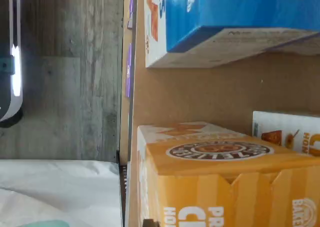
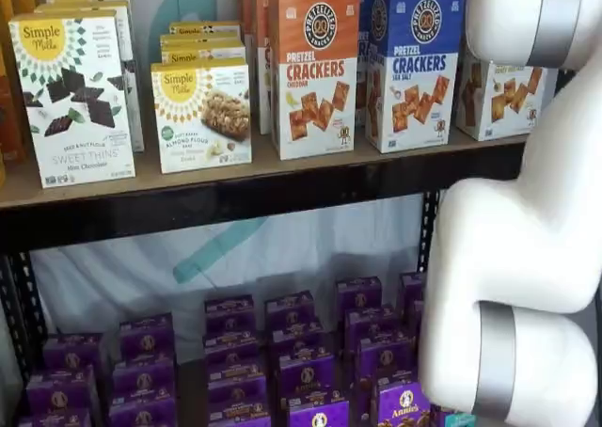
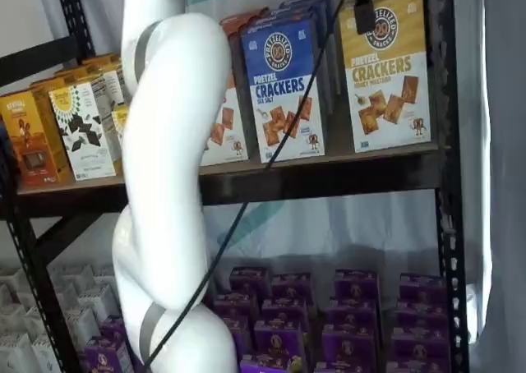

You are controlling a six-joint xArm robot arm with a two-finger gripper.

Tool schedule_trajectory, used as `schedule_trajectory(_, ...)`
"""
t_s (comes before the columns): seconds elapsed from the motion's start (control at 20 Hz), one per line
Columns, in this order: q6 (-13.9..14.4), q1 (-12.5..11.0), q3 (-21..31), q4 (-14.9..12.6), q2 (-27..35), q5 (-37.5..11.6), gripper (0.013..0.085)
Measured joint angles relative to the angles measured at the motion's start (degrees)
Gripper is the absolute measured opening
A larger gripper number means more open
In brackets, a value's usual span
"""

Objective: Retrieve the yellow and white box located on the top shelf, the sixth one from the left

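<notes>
Tool (image 3: 362, 3) above the yellow and white box (image 3: 386, 69) for a top grab; finger state unclear.

Flooring: grey wood-grain planks (image 1: 70, 72), visible in the wrist view. Shelving frame: black perforated metal uprights (image 3: 444, 225). Backdrop behind the shelves: white sheet (image 2: 282, 248) bearing teal markings. Lighting: even and diffuse, with no hard shadows.

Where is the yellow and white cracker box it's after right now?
In both shelf views the tall yellow and white Pretzel Crackers carton stands near the tan top shelf's right end, beside the blue Pretzel Crackers carton.
</notes>
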Motion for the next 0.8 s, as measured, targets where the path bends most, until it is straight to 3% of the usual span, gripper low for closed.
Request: schedule_trajectory(0.8, -0.09, -0.53, -2.42, 0.8, 1.28, 2.06, 0.065)
